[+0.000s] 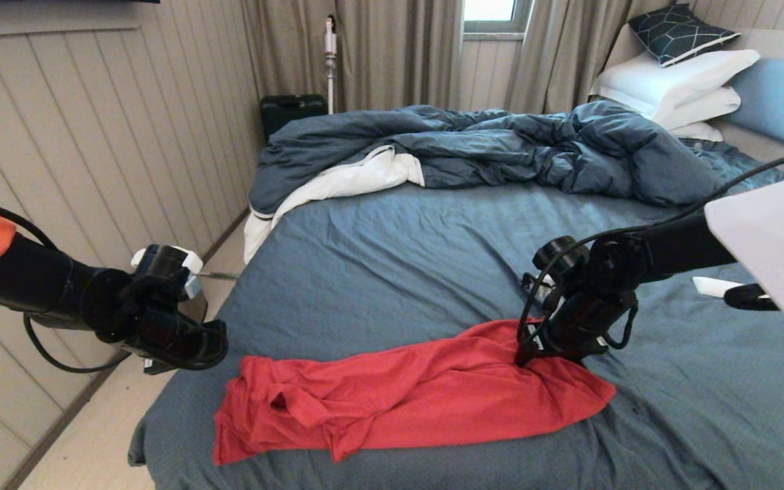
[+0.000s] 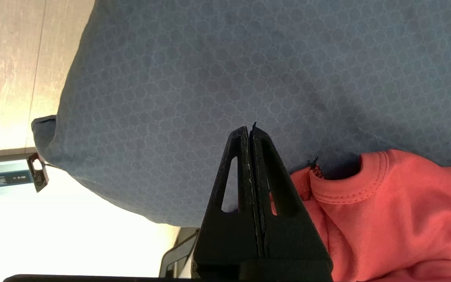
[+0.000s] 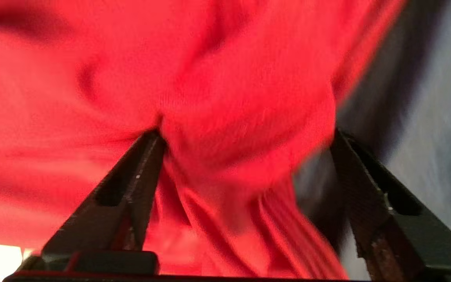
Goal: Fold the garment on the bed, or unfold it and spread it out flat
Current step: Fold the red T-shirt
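pressing down: right hand [image 1: 527, 359] fingers apart on garment [image 1: 399, 401] | left hand [image 2: 251, 131] together (hovering at bed [image 1: 378, 272] edge)

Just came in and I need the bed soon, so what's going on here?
A two-armed robot is working on a red T-shirt lying bunched in a long strip on the bed. Its right gripper is down on the shirt's right end, fingers spread wide around a fold. The left gripper, shut and empty, hovers beside the collar end.
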`<state>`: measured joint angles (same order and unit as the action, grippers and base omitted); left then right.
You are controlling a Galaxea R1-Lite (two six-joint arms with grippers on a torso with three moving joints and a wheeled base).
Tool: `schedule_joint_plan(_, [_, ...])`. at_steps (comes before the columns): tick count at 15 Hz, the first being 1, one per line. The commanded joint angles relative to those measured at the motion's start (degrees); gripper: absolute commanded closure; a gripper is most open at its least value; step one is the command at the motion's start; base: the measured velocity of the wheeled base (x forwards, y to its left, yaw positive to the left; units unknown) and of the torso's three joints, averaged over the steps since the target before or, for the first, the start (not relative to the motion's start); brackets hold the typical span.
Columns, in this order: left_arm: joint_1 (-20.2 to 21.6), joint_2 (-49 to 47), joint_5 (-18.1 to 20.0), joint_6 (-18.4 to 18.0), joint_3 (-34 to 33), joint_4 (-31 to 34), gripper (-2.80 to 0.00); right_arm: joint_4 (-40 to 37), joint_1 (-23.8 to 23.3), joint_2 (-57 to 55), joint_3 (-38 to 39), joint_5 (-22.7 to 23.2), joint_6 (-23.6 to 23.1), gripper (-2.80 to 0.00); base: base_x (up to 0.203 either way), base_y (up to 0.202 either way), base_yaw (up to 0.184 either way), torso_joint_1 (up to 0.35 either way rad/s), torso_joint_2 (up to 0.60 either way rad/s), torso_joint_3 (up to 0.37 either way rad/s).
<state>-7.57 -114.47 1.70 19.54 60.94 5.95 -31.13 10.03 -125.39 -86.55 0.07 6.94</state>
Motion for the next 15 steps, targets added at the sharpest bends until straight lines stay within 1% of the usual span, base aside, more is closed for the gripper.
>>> schedule_joint_plan(1, [0.01, -0.23, 0.03, 0.15, 0.06, 0.03, 0.0, 1.08, 0.07, -1.32, 0.5, -0.07, 0.01, -2.8, 0.0, 0.0, 0.0, 0.0, 0.0, 0.0])
schedule_joint_plan(2, [0.01, -0.26, 0.02, 0.15, 0.06, 0.03, 0.0, 1.15, 0.07, -1.91, 0.5, 0.07, 0.05, -2.8, 0.0, 0.0, 0.0, 0.0, 0.0, 0.0])
schedule_joint_plan(3, [0.01, -0.38, 0.02, 0.15, 0.06, 0.03, 0.0, 1.16, 0.07, -2.23, 0.59, 0.1, 0.01, 0.0, 0.0, 0.0, 0.0, 0.0, 0.0, 0.0])
schedule_joint_plan(6, [0.01, -0.67, -0.03, 0.15, 0.06, 0.03, 0.0, 1.31, 0.15, -1.68, 0.66, -0.05, 0.01, 0.0, 0.0, 0.0, 0.0, 0.0, 0.0, 0.0])
schedule_joint_plan(10, [-1.04, -0.67, -0.21, 0.15, -0.38, 0.03, 0.0, 1.25, -0.13, -0.56, 0.5, -0.25, 0.01, 0.0, 0.0, 0.0, 0.0, 0.0, 0.0, 0.0])
schedule_joint_plan(12, [-1.13, -0.67, -0.3, 0.15, -0.6, 0.03, 0.0, 1.22, -0.27, 1.49, 0.56, -0.3, 0.01, 0.0, 0.0, 0.0, 0.0, 0.0, 0.0, 0.0])
schedule_joint_plan(15, [-1.13, -0.58, -0.3, 0.15, -0.65, 0.03, 0.0, 1.01, -2.33, 3.43, -0.19, -0.42, -0.15, 0.0, 0.0, 0.0, 0.0, 0.0, 0.0, 0.0])
